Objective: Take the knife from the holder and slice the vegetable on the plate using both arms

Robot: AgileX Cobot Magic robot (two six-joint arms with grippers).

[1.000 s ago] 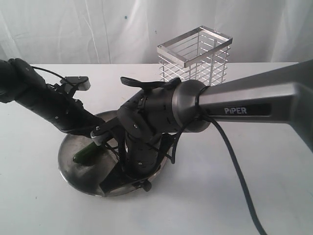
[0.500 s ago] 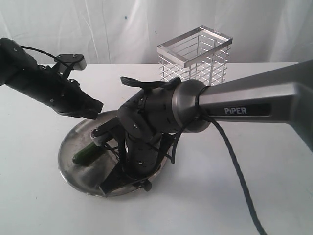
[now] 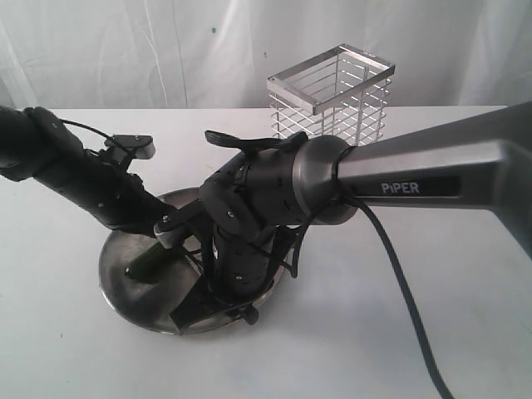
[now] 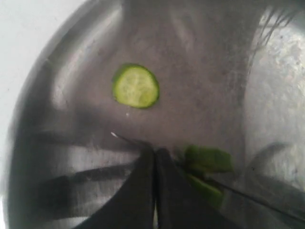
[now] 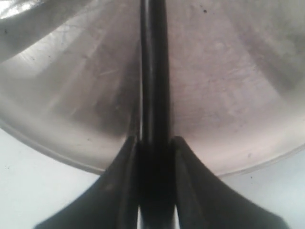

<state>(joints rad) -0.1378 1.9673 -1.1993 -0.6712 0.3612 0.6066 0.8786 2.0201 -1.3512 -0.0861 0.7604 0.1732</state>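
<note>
The steel plate [image 3: 125,287] holds the dark-green vegetable [image 3: 148,264]. My left gripper [image 4: 155,150] is shut with nothing between its fingers, low over the plate [image 4: 62,71]. Its tips are right beside the vegetable's green end [image 4: 207,160]. A cut round slice [image 4: 136,86] lies flat further out. My right gripper [image 5: 155,143] is shut on the knife [image 5: 153,71], whose dark length runs out over the plate [image 5: 228,95]. The thin blade [image 4: 257,198] crosses the vegetable, its tip [image 4: 113,134] past the left fingers. The right arm [image 3: 249,208] hides the knife in the exterior view.
The silver wire holder [image 3: 332,91] stands with nothing in it at the back of the white table, behind the right arm. A thick black cable [image 3: 407,299] hangs from that arm down over the table on the right.
The left arm, down at the plate a second ago, lifted up and to the left, and has now come back down beside the vegetable. The right arm has held still.
</note>
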